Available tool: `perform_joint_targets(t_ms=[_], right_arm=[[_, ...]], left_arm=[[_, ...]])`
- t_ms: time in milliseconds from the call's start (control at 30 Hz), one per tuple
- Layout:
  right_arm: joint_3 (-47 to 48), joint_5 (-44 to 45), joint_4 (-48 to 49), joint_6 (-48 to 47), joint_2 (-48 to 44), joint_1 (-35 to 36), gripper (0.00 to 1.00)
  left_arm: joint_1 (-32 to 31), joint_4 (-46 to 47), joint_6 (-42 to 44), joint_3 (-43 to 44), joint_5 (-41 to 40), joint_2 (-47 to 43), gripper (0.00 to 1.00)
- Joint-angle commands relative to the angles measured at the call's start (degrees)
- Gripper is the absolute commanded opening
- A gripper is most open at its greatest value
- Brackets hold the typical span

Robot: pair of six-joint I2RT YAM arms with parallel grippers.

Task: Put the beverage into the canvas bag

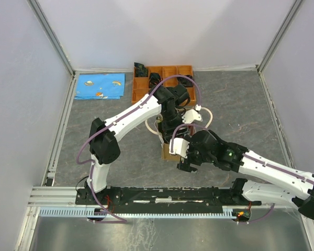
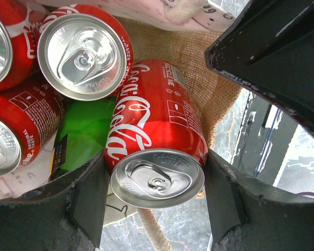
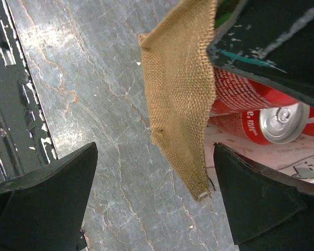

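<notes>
While the left gripper (image 2: 157, 196) pinched a red soda can (image 2: 152, 130) by its round sides, the can lay tilted between the two fingers. Its silver top faced back toward the wrist. Its far end looked to be down in the mouth of the canvas bag (image 2: 199, 57).

I thought the can would be hard, smooth and a bit slippery. It might be heavy if it was full, but I could not tell that. The round middle seemed the best place to hold it. A very hard squeeze could dent the thin metal. The bag was soft and floppy, so its wall could fold in.

Room was tight. Other red cans (image 2: 86, 55) sat just beside the held can, on one side of the gripper, with something green (image 2: 89, 130) lying between them. On the other side, the rough brown bag wall was right against the can. A rope handle (image 2: 152, 230) ran under the can's top end.

The right gripper (image 3: 156, 149) was spread wide. A corner of the bag wall hung between its fingers, and neither finger squeezed it. Past that corner, on one side of the gripper, lay bare grey surface (image 3: 83, 78), so there was more open room there.
</notes>
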Motion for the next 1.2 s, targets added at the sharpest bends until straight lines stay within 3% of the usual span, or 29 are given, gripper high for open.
perform_joint_targets(t_ms=[0,433,1167], right_arm=[[-0.8,-2.1,2.4,-2.2,-0.2,0.2,0.99],[-0.5,-4.5,-3.6,2.6,-7.3,0.5,0.99],[-2.9,-6.2,5.2,2.7,0.0,1.0,0.98]], left_arm=[[-0.3,5.1,-1.3,1.0,-1.6,-1.9,0.03],[-0.4,5.4,-1.7,2.4,-1.7,-1.4,0.03],[-0.4,5.7,-3.3,3.2,-1.1,-1.9,0.03]])
